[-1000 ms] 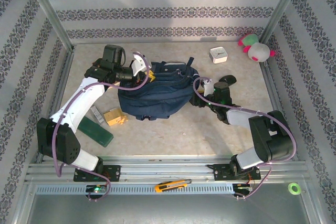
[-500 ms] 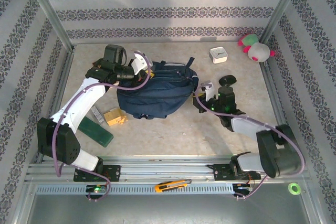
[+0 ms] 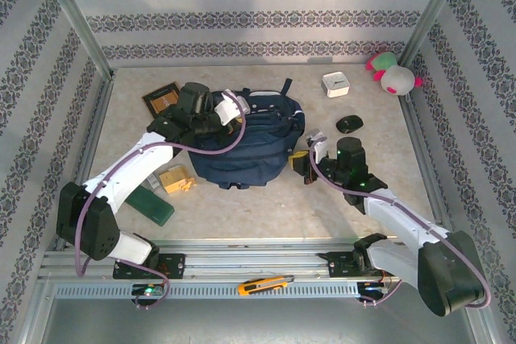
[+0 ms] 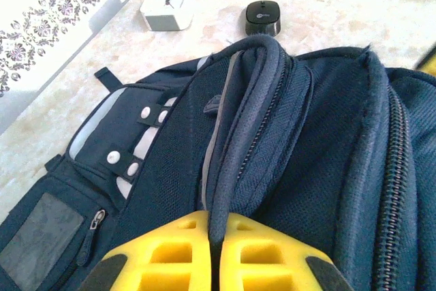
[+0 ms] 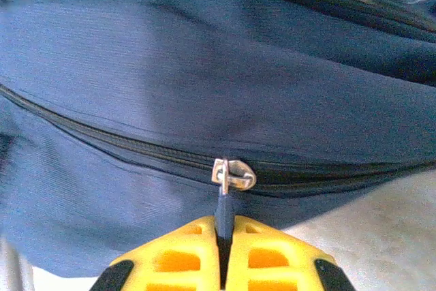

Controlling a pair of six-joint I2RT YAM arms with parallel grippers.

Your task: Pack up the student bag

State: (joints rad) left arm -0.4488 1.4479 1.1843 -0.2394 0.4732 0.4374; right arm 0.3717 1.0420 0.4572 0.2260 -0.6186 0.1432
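Student bag [image 3: 246, 147] lies with mouse [image 3: 348, 124], white box [image 3: 334, 84] and plush toy [image 3: 395, 74] nearby.

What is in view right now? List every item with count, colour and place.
student bag: one, navy blue, middle of the table
table: one, beige, under everything
box: one, white, far side, right of the bag
mouse: one, black, right of the bag
plush toy: one, pink, white and green, far right corner
flat square: one, brown, far left of the bag
block: one, tan, near left of the bag
flat slab: one, dark green, beside the block
utility knife: one, orange, on the front rail
tape roll: one, green, near right, off the table
left gripper: one, yellow fingers, shut on the edge of the bag's opening
right gripper: one, yellow fingers, shut on the zipper pull
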